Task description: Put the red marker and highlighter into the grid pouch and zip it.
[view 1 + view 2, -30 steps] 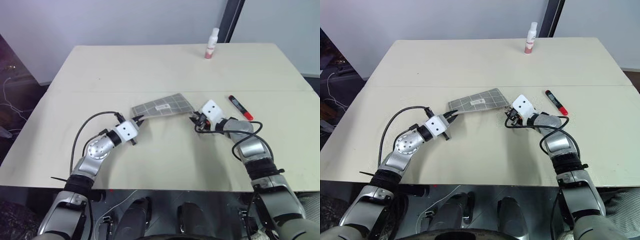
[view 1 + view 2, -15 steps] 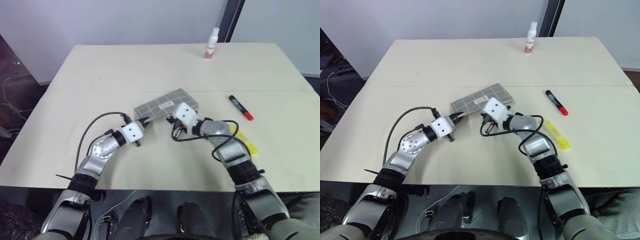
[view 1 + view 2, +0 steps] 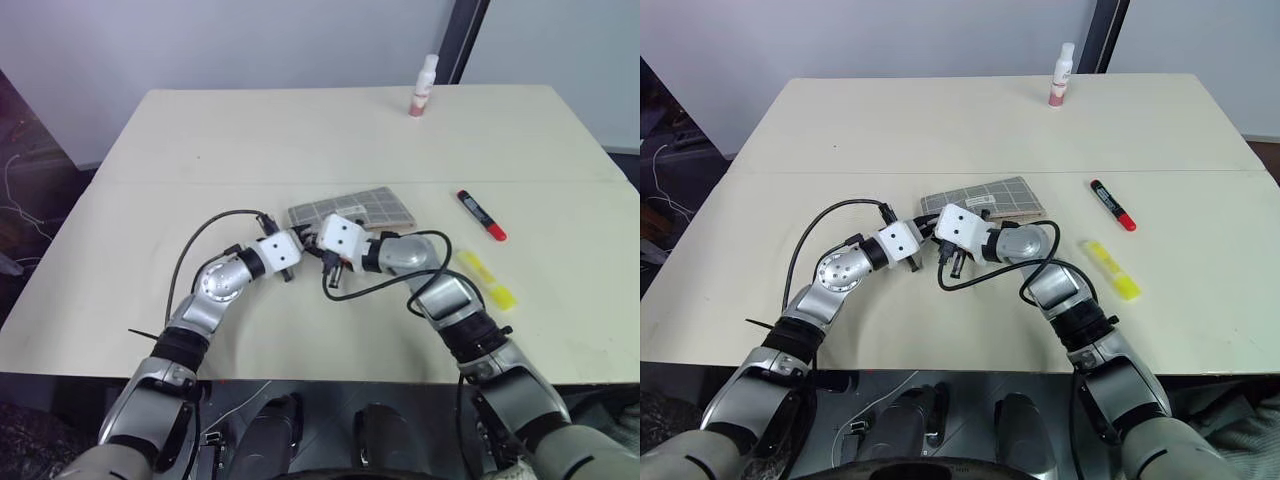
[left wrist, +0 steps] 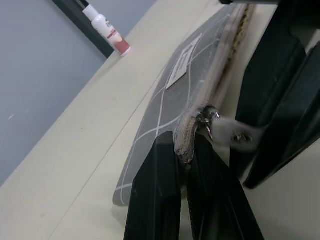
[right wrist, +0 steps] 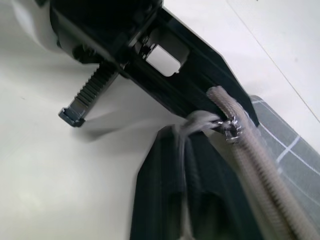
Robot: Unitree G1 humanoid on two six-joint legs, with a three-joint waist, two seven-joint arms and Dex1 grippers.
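Flat grey fabric pouch with white grid lines lies near the middle of the pale beige surface, a little toward the right edge, white label patch facing up. Zipper edge faces the near side.

Left gripper: black fingers pressed together, pinching the near-left corner of the pouch at the zipper's end. Corner is lifted slightly off the surface.

Right gripper sits just beside the left one, tips meeting at that same corner. Its fingers close around the pale zipper pull tab; a firm grip cannot be confirmed, as the view is blurred there.

Short black-barrelled marker with red cap end lies toward the right edge, well apart from the pouch. Chunky bright-yellow highlighter lies nearer the front-right corner, beside the right forearm. Both are outside the pouch.

White bottle with pink band stands upright at the far edge.
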